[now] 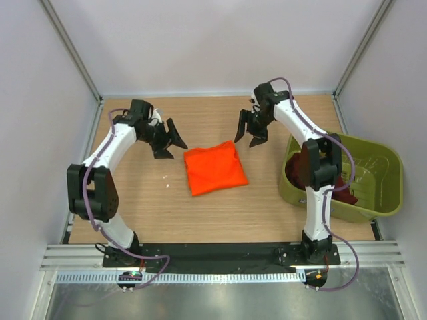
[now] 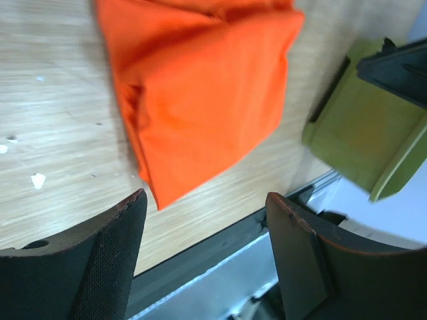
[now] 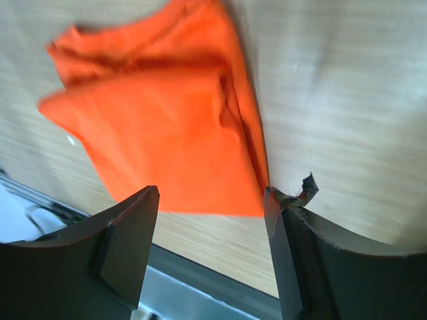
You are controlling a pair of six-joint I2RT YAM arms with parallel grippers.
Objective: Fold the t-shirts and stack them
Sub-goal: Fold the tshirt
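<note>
Bright orange cloth t-shirt point(image 1: 215, 168) lies folded into a flat, near-square packet approx. mid-bench, on the pale wood-grain bench point(image 1: 133, 213), between the two arms. Surface is mostly smooth w/ a few soft creases; the wrist views show stacked layers and a bunched fold along one edge. Packet sits skewed rather than square to the bench: its far edge rises toward the right, and the far-right corner points toward the right end effector point(image 1: 249, 137). The sides are so close in length that a long axis is hard to call (if any, it runs left-right along that tilted far edge).

Dark maroon cloth t-shirt point(image 1: 291, 175) is crumpled inside the olive-green plastic tub point(image 1: 393, 187) at the right of the bench, partly hidden by the right arm, so its orientation can't be told.

Left end effector point(image 1: 172, 143) hovers just beside the packet's far-left corner, fingers spread apart, gripping nothing. Right end effector sits near the far-right corner, also spread wide w/ nothing between its fingers.
</note>
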